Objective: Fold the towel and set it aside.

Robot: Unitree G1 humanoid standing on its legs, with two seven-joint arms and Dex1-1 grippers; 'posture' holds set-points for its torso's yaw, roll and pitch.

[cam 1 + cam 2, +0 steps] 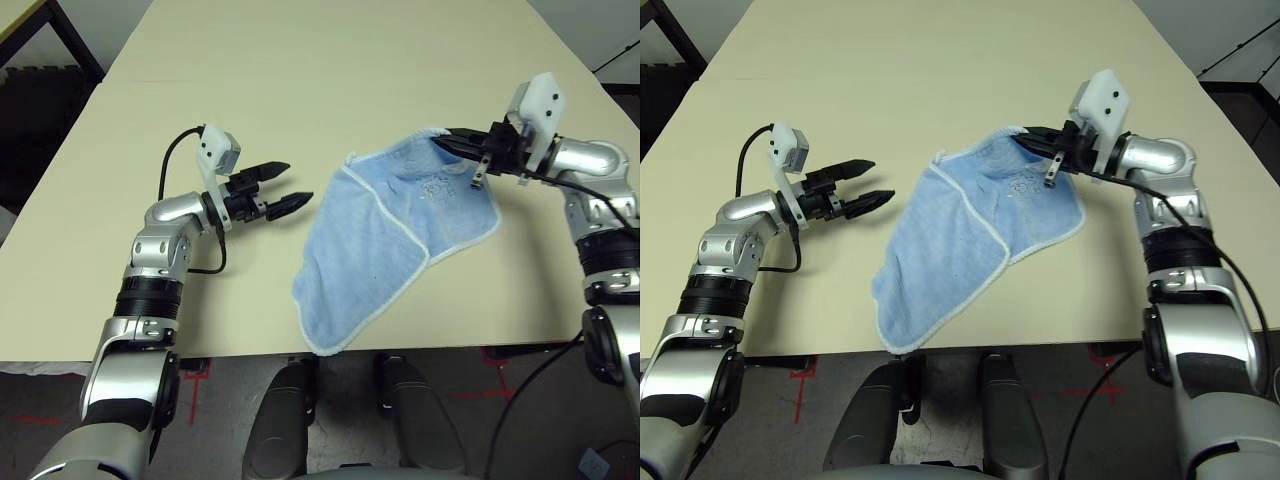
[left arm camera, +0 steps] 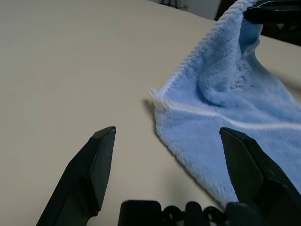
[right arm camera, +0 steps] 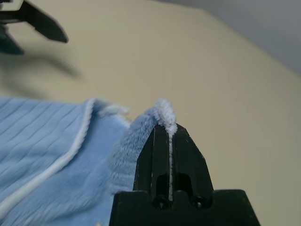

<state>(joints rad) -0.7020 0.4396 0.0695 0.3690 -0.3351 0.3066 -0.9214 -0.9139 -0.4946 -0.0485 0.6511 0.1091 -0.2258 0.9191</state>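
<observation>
Towel (image 1: 375, 250) drapes from frame centre to the table's (image 1: 300, 80) near edge. Right gripper (image 1: 445, 142), level at upper right, pinches its raised hem corner. Left gripper (image 1: 285, 187), level at centre-left, gapes wide, empty, just beside the towel.

Right gripper (image 3: 169, 136), black fingers pressed together on the whitish hem of a light blue terry towel (image 3: 56, 155) that drapes away over a beige table (image 3: 211, 70), with the left gripper (image 3: 28, 26) hanging apart beyond it, casting a soft shadow.
</observation>
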